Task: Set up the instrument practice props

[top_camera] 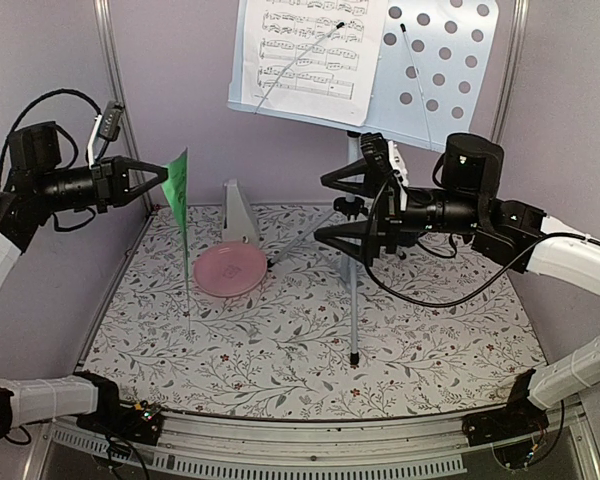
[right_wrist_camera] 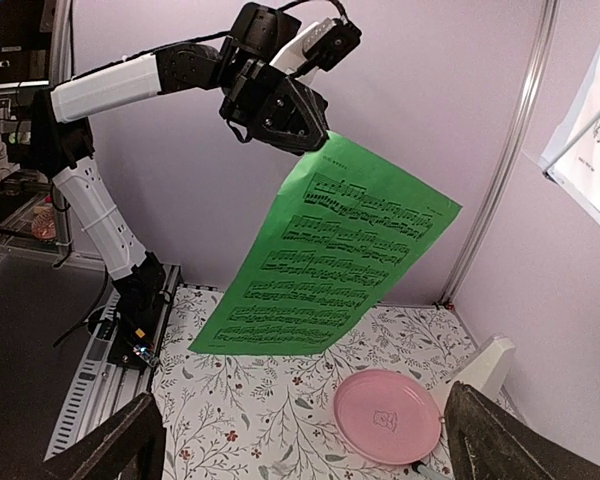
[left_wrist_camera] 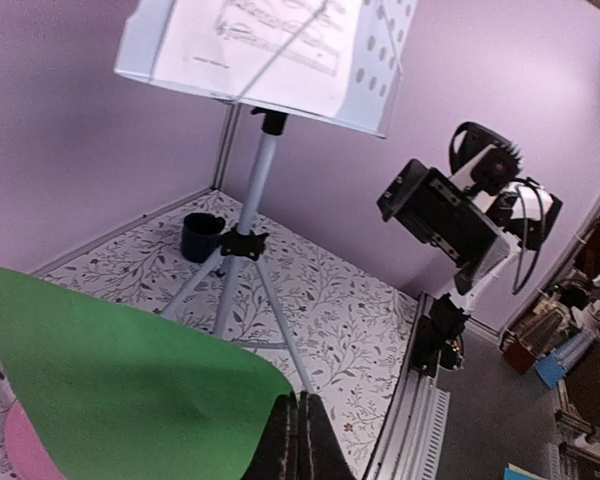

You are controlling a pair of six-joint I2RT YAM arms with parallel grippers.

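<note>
Left jaws are pressed together on the top edge of the green sheet [right_wrist_camera: 325, 260]. It hangs limp in the air over the left side of the tabletop [top_camera: 310, 350], well apart from the music stand [top_camera: 435, 60]. Right jaws are spread wide and hold nothing, close by the stand's pole. The white sheet [top_camera: 305, 50] sits on the stand's left half, and the metronome [top_camera: 240, 212] stands at the back wall.

My worries: the pinch is on the edge only, so the paper may slip out, or curl and snag on the stand's lip. The spread right jaws may also knock the tripod and tip it.

The pink plate [top_camera: 230, 268] looks empty. The dark mug [left_wrist_camera: 202, 236] is behind the tripod, and I can't see inside it.
</note>
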